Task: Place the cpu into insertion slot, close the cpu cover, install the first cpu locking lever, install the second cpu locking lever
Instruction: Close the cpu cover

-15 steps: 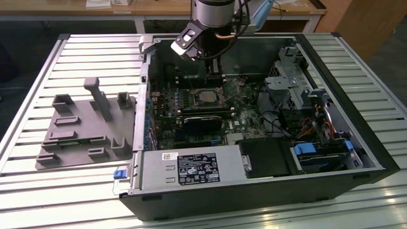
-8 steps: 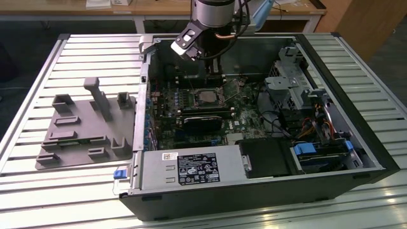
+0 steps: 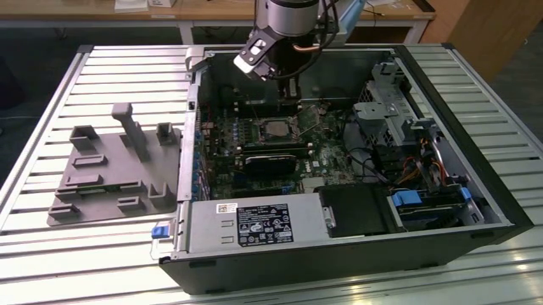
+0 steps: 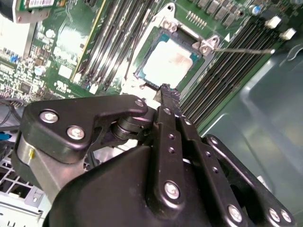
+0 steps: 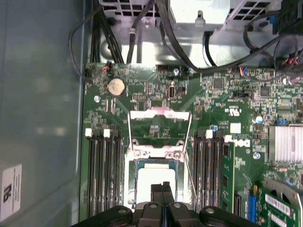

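Just below clenched, empty jaws: cpu (image 5: 147, 184) seated in insertion slot (image 5: 156, 162); cpu cover (image 5: 160, 115) open, locking levers (image 5: 189, 168) unlatched; three steps left.

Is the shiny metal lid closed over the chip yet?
No, the cpu cover stands flipped open, and the cpu lies bare in the insertion slot.

The exterior view looks steeply down from above the near side, far enough back to take in the whole black, open-sided computer case (image 3: 339, 270) on the slatted metal table (image 3: 85, 254). The first wrist view faces straight down on the green motherboard (image 5: 142, 94) from close by; the second wrist view leans in closer, obliquely, past the black gripper (image 4: 165, 90). All 3 views share the pale silver square cpu (image 4: 169, 64).
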Controlling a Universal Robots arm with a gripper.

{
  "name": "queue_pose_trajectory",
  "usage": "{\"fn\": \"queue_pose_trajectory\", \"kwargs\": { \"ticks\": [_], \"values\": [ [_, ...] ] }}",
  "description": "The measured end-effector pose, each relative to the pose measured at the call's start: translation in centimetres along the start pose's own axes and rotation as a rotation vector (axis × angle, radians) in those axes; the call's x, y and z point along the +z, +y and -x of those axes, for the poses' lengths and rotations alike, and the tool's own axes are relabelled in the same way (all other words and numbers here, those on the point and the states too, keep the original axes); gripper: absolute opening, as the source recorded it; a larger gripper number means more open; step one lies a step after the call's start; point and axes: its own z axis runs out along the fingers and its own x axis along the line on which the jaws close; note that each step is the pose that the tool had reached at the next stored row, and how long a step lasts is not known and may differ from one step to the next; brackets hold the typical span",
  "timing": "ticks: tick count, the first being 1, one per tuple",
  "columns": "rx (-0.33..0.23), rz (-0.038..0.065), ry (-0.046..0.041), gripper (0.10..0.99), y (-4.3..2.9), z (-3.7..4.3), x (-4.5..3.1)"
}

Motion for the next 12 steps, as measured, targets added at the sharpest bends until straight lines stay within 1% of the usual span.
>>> {"fn": "queue_pose_trajectory", "kwargs": {
  "ticks": [6,10,12],
  "values": [
    [0.000,-0.001,0.0000,0.106,1.22,0.01,0.04],
    [0.000,-0.002,-0.0001,0.106,2.38,0.02,0.08],
    [0.000,-0.003,-0.0001,0.106,3.08,0.03,0.10]
  ]
}}
